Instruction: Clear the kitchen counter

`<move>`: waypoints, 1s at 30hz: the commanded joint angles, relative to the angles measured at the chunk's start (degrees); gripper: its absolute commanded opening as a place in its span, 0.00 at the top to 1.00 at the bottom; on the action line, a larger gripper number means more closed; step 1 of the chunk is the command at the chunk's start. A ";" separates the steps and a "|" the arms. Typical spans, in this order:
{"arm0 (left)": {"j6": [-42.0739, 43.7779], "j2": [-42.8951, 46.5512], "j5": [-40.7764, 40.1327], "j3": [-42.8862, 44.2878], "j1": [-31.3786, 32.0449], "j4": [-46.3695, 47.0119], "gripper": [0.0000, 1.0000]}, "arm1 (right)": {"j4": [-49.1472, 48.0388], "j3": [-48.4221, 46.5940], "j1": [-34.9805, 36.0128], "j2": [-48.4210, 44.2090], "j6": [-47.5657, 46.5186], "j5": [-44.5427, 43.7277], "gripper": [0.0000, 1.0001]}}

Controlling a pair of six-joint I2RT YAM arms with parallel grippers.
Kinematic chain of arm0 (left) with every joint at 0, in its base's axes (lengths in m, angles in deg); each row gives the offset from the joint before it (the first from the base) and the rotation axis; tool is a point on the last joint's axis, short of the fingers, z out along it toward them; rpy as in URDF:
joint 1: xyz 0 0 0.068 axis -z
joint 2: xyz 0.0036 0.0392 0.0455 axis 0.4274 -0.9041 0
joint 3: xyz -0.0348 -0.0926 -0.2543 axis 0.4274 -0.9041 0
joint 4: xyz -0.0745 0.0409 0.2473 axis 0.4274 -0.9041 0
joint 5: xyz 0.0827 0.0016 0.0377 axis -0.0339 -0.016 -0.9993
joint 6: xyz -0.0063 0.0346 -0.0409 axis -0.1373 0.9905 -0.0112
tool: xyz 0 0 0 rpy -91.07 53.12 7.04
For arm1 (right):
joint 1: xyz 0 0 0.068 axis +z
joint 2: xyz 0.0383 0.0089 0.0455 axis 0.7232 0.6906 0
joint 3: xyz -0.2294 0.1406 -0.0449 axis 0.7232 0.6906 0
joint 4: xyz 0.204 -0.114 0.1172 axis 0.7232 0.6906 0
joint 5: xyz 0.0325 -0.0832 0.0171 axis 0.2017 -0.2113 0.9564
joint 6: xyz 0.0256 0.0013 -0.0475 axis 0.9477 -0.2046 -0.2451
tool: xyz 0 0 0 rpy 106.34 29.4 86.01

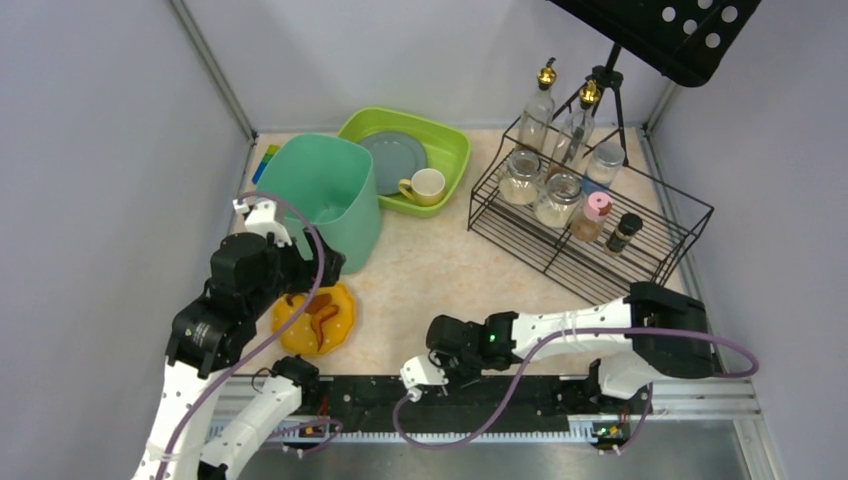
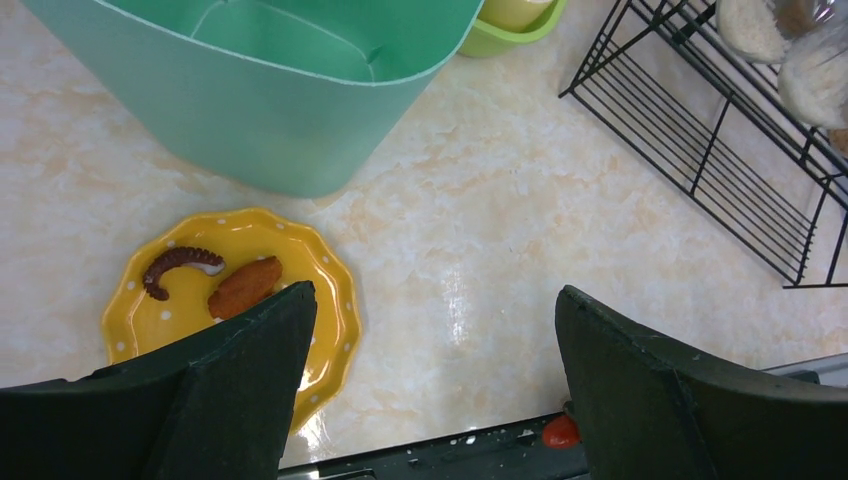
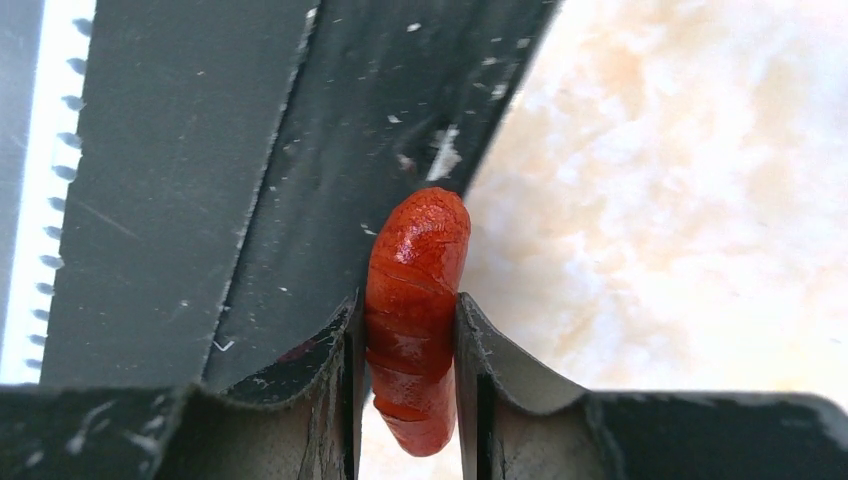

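Observation:
The kitchen counter (image 1: pixel 430 270) is a beige mottled surface. My right gripper (image 3: pixel 408 305) is shut on a red sausage (image 3: pixel 415 290), low at the counter's near edge beside the black rail; it shows in the top view (image 1: pixel 420 372). The sausage's end also shows in the left wrist view (image 2: pixel 560 431). My left gripper (image 2: pixel 435 295) is open and empty, hovering high by the back rim of a yellow plate (image 2: pixel 330 290). The plate (image 1: pixel 318 320) holds an octopus tentacle (image 2: pixel 178 266) and a fried brown piece (image 2: pixel 244 286).
A mint green bin (image 1: pixel 325 195) stands behind the plate. A lime tub (image 1: pixel 452 150) at the back holds a grey plate and a yellow cup. A black wire rack (image 1: pixel 590 215) with jars and bottles fills the back right. A black rail (image 1: pixel 500 395) runs along the near edge.

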 commanded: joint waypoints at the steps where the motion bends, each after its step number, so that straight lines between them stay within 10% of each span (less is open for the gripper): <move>1: 0.83 1.21 -2.31 5.51 0.02 0.64 0.06 | -2.61 -6.74 -1.60 -5.12 1.37 -5.58 0.92; 13: -0.86 6.04 -11.26 13.97 0.07 -1.68 0.07 | -2.41 -33.94 -11.01 -0.62 -2.23 -10.53 0.91; 30: -3.02 6.44 -13.09 10.58 0.10 -4.25 0.07 | -7.70 -95.32 -20.78 40.44 4.66 -9.13 0.87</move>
